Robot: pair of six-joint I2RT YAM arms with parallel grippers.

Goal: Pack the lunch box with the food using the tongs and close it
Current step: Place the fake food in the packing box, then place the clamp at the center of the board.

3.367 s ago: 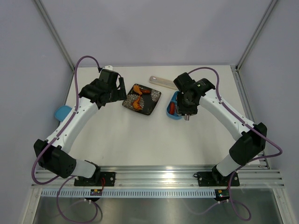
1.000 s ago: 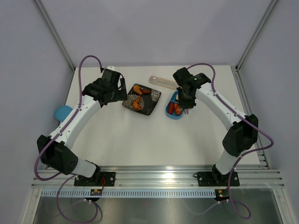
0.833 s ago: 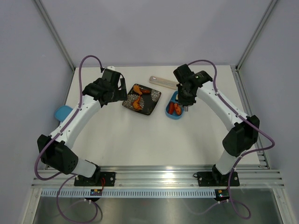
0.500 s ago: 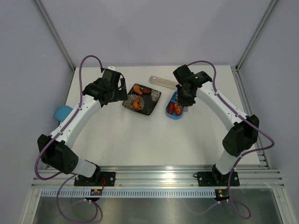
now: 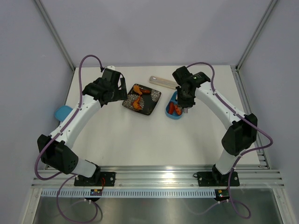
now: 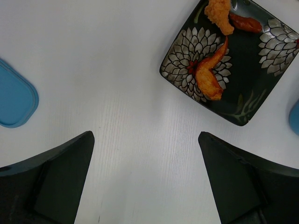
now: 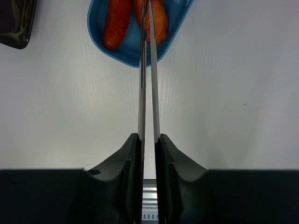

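While tongs (image 7: pixel 141 102) cross the lunch box (image 7: pixel 112 51) rim, table (image 7: pixel 224 102) flanks them

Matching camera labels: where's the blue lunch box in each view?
Top external: the lunch box is right of centre, just right of the plate.
Left wrist: only a blue sliver shows at the right edge.
Right wrist: top centre, with food inside.
Shared landmark: the black plate lies beside it in all three.
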